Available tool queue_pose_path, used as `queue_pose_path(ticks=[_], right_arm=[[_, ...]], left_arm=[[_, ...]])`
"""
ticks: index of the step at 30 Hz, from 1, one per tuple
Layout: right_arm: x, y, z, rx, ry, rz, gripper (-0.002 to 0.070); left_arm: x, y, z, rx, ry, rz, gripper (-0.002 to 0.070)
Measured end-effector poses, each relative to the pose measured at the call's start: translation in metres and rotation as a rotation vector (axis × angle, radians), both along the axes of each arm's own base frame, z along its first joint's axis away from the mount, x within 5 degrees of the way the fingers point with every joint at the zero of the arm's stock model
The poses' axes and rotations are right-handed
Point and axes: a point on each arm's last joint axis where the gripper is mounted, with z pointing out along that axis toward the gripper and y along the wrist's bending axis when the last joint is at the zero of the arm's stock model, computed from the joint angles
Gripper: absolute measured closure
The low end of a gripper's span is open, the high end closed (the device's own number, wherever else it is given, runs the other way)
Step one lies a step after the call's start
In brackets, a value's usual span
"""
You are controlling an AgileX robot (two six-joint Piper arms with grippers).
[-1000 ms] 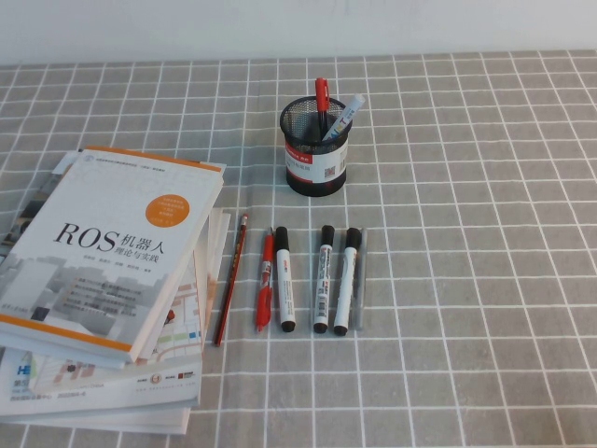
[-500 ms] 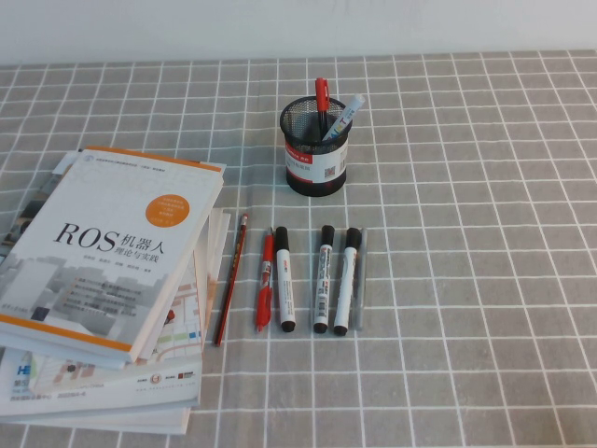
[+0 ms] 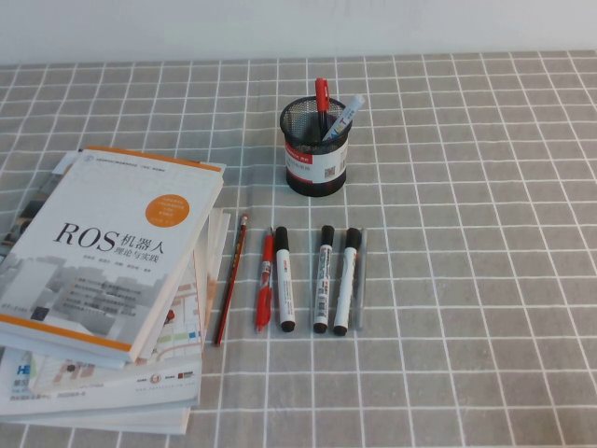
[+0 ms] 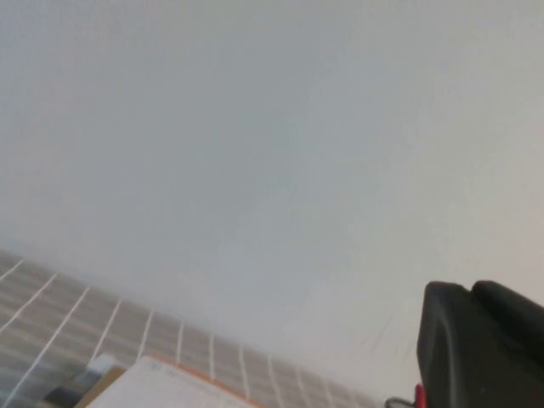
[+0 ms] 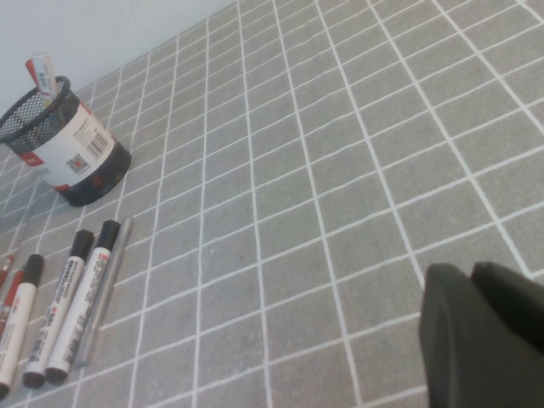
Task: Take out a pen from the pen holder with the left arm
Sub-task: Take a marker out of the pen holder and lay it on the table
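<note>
The holder [image 3: 316,154] is set upright on the surface [image 3: 485,280], with a red pen [image 3: 321,96] and what seems to be a marker [image 3: 343,114] kept in it. At its 6 o'clock a row of pens [image 3: 324,278] is laid flat; at 8 o'clock books [image 3: 103,280] are stacked. The left hand [image 4: 476,340], pressed together, is held aloft near the books, facing the wall [image 4: 255,127]. The right hand [image 5: 480,331] is held over the surface at the holder's 4 o'clock, well apart; its state cannot be told.

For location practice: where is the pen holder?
High view: pen holder centre, far side, behind the laid-out pens. Left gripper and right gripper appear only in wrist views.
</note>
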Motion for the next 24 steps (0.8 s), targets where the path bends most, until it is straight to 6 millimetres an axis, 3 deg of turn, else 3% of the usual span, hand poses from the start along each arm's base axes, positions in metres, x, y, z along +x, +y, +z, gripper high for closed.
queue_pose_path(ticks=[5, 7, 10, 14, 19, 24], right_arm=[[0.0, 0.0, 0.0, 0.0, 0.0, 0.0, 0.0689], [0.0, 0.0, 0.0, 0.0, 0.0, 0.0, 0.0689], [0.0, 0.0, 0.0, 0.0, 0.0, 0.0, 0.0689], [0.0, 0.0, 0.0, 0.0, 0.0, 0.0, 0.0689], [0.0, 0.0, 0.0, 0.0, 0.0, 0.0, 0.0689], [0.0, 0.0, 0.0, 0.0, 0.0, 0.0, 0.0689]], left_arm=[[0.012, 0.004, 0.034, 0.091, 0.258, 0.062, 0.0678], [0.02, 0.004, 0.045, 0.208, 0.353, 0.076, 0.0678], [0.037, 0.0, 0.064, 0.388, 0.414, 0.047, 0.0678], [0.06, -0.011, 0.085, 0.409, 0.432, -0.033, 0.0678], [0.097, -0.03, 0.089, 0.51, 0.538, -0.13, 0.0678], [0.147, -0.053, 0.087, 0.617, 0.679, -0.207, 0.0678]])
